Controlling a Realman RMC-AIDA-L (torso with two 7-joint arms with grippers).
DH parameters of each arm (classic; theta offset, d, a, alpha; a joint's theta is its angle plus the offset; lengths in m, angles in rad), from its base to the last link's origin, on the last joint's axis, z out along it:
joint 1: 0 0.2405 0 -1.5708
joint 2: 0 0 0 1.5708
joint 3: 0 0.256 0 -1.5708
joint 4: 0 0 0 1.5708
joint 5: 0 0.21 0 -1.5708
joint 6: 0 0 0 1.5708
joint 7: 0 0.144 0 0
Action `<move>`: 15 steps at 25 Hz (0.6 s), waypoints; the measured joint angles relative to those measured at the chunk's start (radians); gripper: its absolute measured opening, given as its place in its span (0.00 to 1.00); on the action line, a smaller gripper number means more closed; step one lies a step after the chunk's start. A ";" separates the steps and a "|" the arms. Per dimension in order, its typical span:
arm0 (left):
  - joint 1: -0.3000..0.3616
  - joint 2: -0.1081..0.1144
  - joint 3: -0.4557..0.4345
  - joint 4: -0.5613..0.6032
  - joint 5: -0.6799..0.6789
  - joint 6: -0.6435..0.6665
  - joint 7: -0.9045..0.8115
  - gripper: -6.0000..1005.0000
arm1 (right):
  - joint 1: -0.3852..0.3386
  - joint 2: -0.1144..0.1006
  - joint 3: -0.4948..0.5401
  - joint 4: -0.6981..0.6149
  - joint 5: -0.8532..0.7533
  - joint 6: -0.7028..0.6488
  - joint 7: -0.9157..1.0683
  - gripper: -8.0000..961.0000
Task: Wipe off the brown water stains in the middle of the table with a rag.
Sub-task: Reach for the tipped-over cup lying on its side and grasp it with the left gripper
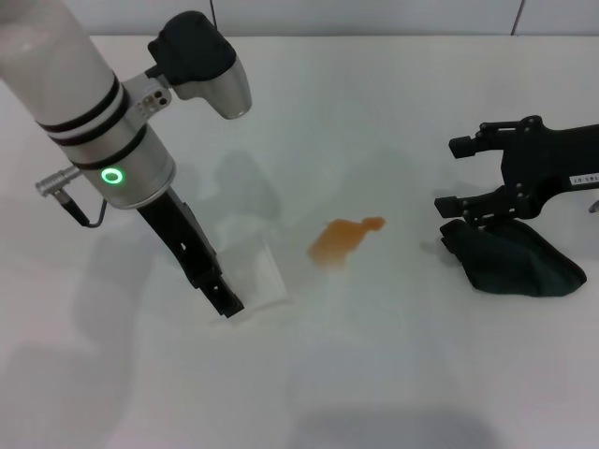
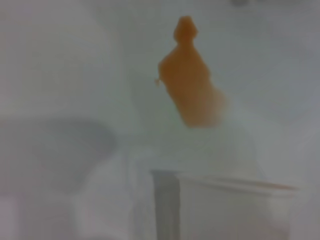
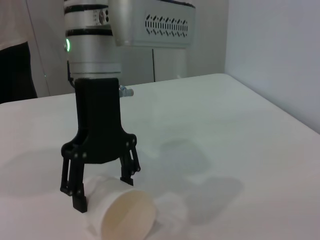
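Head view: the brown water stains (image 1: 343, 238) lie near the middle of the table (image 1: 393, 374), unwiped. The rag (image 1: 513, 257) sits bunched at about 3 o'clock from the stain, well apart from it. The right gripper (image 1: 447, 174) is directly above the rag's near edge, its fingers spread wide, nothing between them; the lower finger hovers above the cloth. At about 8 o'clock from the stain a paper cup (image 1: 255, 276) lies on its side, and the left gripper (image 1: 225, 304) is down over it.

Left wrist view: the stain (image 2: 189, 82) is seen just beyond the cup rim (image 2: 235, 186); own fingers not shown.

Right wrist view: the left gripper (image 3: 102, 192) straddles the tipped cup (image 3: 122, 212), jaws parted, one finger on either side and not visibly pressing it.

Risks, as judged: a shallow pinch on the rag's edge could let the bunch slip or trail loose. The cup lies close to the wiping path; a sweep toward 9 o'clock could strike it or the left arm. One pass may only spread the liquid.
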 joint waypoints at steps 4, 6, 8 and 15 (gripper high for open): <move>0.007 0.000 0.032 -0.001 -0.015 -0.021 0.000 0.86 | 0.001 0.000 0.000 0.003 0.000 0.000 0.000 0.89; 0.008 0.000 0.052 -0.001 -0.028 -0.028 0.000 0.86 | 0.002 0.000 -0.001 0.005 0.000 0.000 0.000 0.89; 0.008 0.000 0.076 -0.002 -0.043 -0.034 0.000 0.86 | 0.002 0.000 -0.006 0.005 0.000 0.000 0.000 0.89; 0.009 0.000 0.125 0.010 -0.080 -0.056 0.006 0.86 | 0.003 0.001 -0.014 0.007 0.000 0.000 -0.004 0.89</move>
